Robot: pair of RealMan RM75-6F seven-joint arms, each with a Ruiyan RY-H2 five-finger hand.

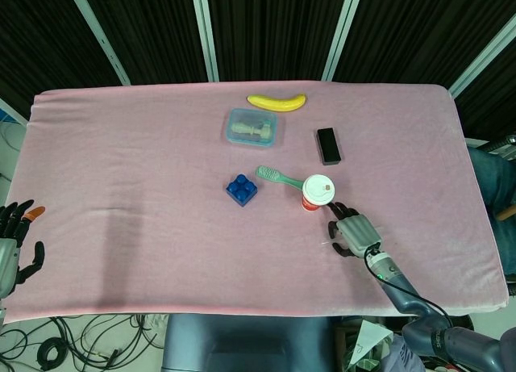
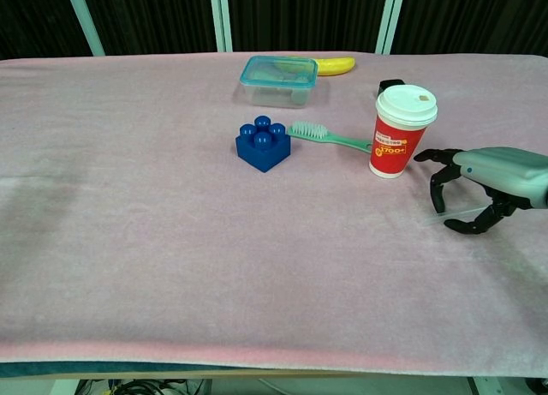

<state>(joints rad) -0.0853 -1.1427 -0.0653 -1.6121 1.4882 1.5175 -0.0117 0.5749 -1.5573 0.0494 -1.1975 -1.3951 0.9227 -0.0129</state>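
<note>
– Where's the right hand [image 2: 479, 185] rn?

– Low over the pink table [image 1: 121, 186], well back from the front edge on the robot's right side. Fingers are apart and curled down a bit, a thin clear stick between them.

– What's closest to it?

– The red cup [image 2: 402, 131] w/ the white lid. It stands straight up, just beside the fingertips [image 2: 424, 158], not touching as far as I can see. From the hand it's ahead and a bit to the left, toward the middle of the table.

– And the left hand [image 1: 16, 239]?

– Way off at the far left edge, fingers spread, holding nothing. So the right one is much nearer the cup.

– Other stuff?

– A green toothbrush [image 2: 330, 138] lies behind the cup, its end right at the cup, bristle end by the blue block [image 2: 263, 144]. Farther back: a clear box [image 2: 279, 80], a banana [image 1: 276, 102], and a black thing [image 1: 327, 145].
</note>
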